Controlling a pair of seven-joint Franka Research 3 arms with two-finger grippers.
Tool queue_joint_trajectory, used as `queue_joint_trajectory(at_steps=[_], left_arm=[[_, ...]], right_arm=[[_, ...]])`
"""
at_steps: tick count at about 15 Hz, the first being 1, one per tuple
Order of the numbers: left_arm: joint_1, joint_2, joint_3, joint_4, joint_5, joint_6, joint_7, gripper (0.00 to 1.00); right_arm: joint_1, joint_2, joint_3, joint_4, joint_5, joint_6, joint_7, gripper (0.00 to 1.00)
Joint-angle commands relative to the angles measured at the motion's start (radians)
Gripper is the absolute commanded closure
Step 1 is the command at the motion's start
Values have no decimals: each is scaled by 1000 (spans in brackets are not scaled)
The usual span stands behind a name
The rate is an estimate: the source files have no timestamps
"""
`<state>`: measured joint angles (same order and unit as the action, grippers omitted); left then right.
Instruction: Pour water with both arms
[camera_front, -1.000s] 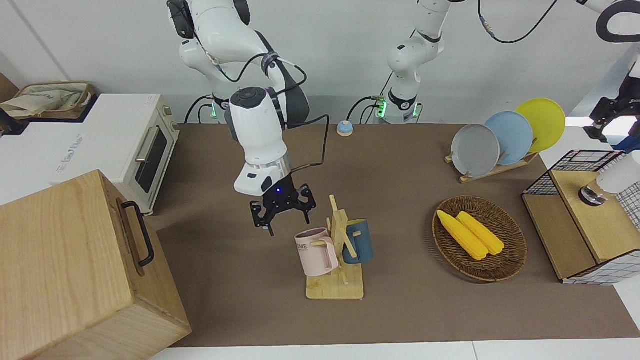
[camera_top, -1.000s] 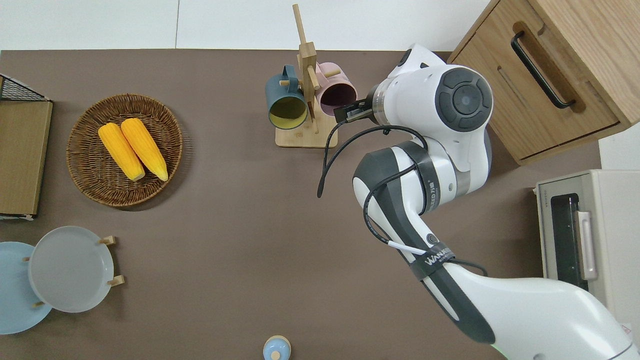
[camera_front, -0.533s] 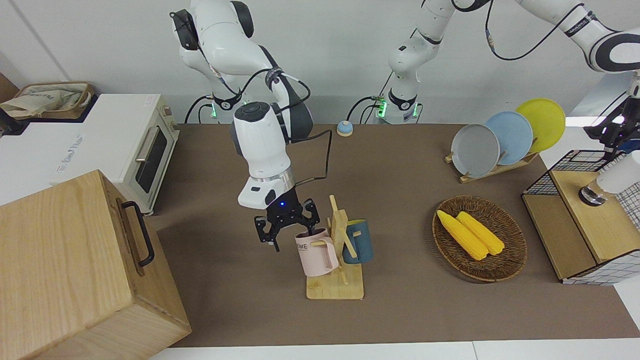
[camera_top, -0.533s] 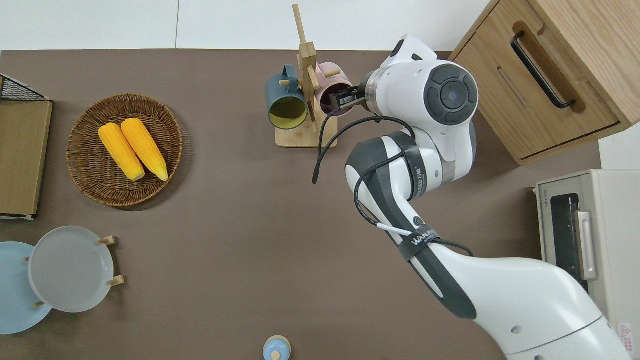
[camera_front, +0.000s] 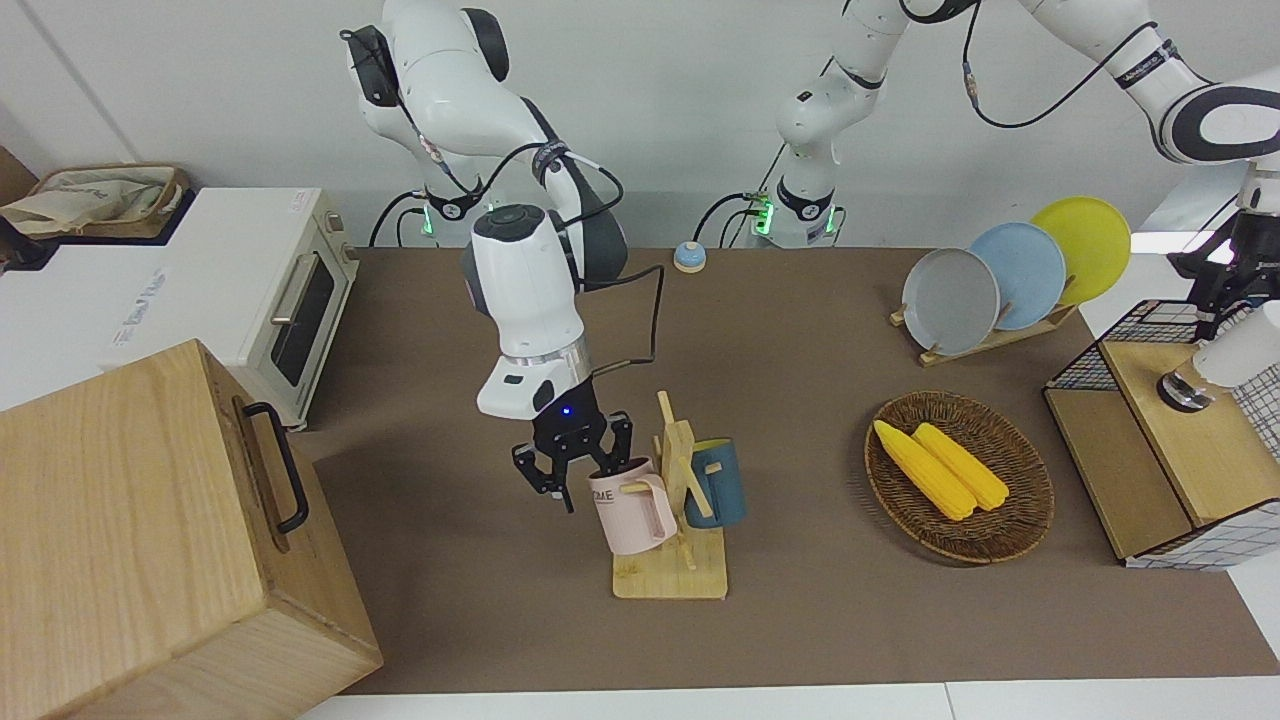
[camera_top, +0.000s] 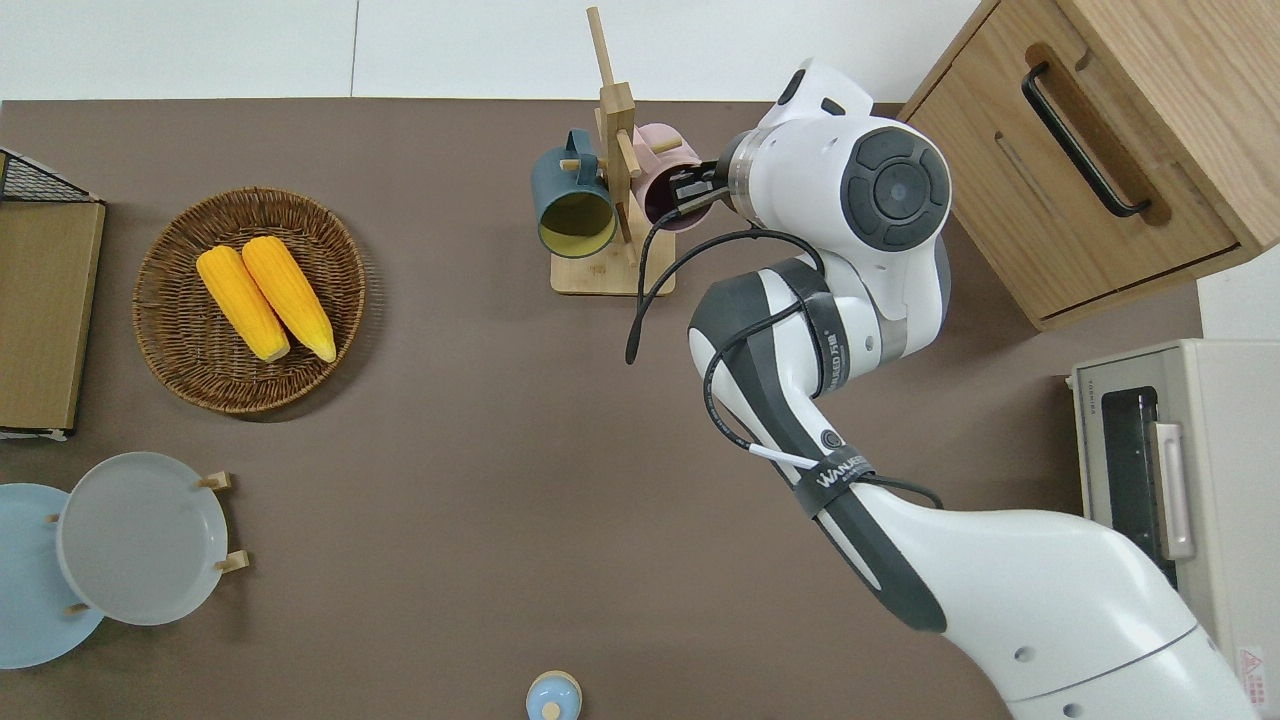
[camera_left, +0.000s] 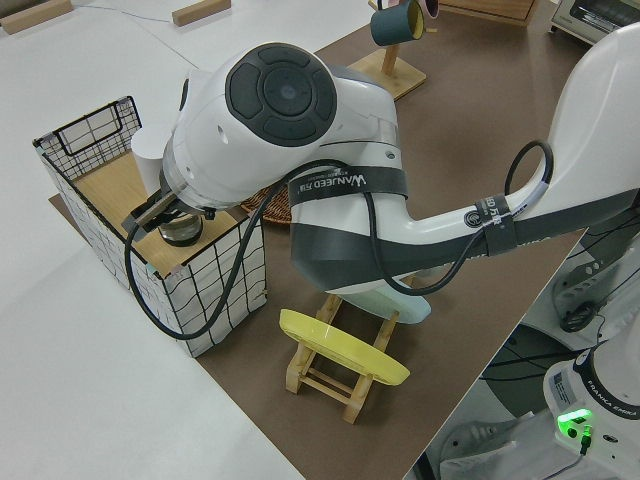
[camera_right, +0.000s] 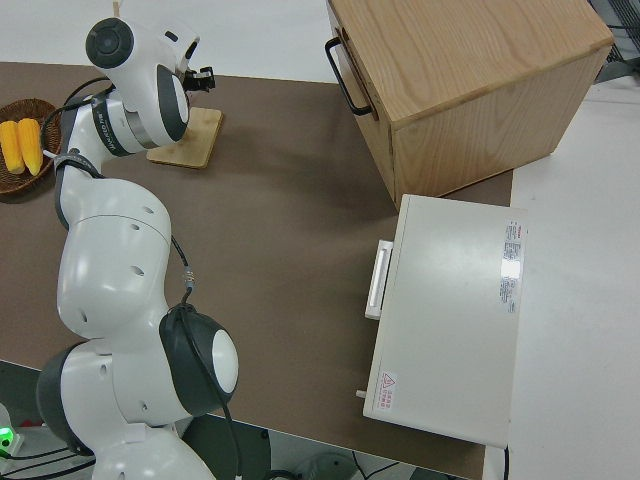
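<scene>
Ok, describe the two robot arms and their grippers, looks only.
Both arms are glossy white with dark grey joint sections and round dark caps. The right arm carries a looping black cable, a silver wrist ring and a black two-finger right gripper with a blue light. The left arm shows "WANLEED" lettering on a black band; the left gripper is black.

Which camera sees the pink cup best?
The front view: the whole pink cup shows there, handle and all, hanging on the wooden rack with the right claw at its rim. The overhead view shows its mouth and part of its side, the left side view a sliver, and the right side view none.
</scene>
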<state>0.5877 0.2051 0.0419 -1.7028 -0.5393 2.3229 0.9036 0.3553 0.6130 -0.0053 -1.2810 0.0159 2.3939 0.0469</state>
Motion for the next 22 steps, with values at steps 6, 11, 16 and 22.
queue_joint_trajectory(at_steps=[6, 11, 16, 22], left_arm=[[-66, -35, 4, -95, -19, 147, -2, 0], [-55, -29, 3, -104, -19, 188, 9, 2], [-63, -21, 3, -103, -22, 208, 24, 5], [-66, 3, 3, -94, -51, 211, 31, 7]], right_arm=[[-1, 31, 4, 43, -14, 14, 1, 987], [-1, 30, 4, 43, -24, 8, 8, 1000], [-2, 27, -2, 43, -25, -6, 7, 1000], [-16, 11, -12, 43, -25, -56, -16, 1000]])
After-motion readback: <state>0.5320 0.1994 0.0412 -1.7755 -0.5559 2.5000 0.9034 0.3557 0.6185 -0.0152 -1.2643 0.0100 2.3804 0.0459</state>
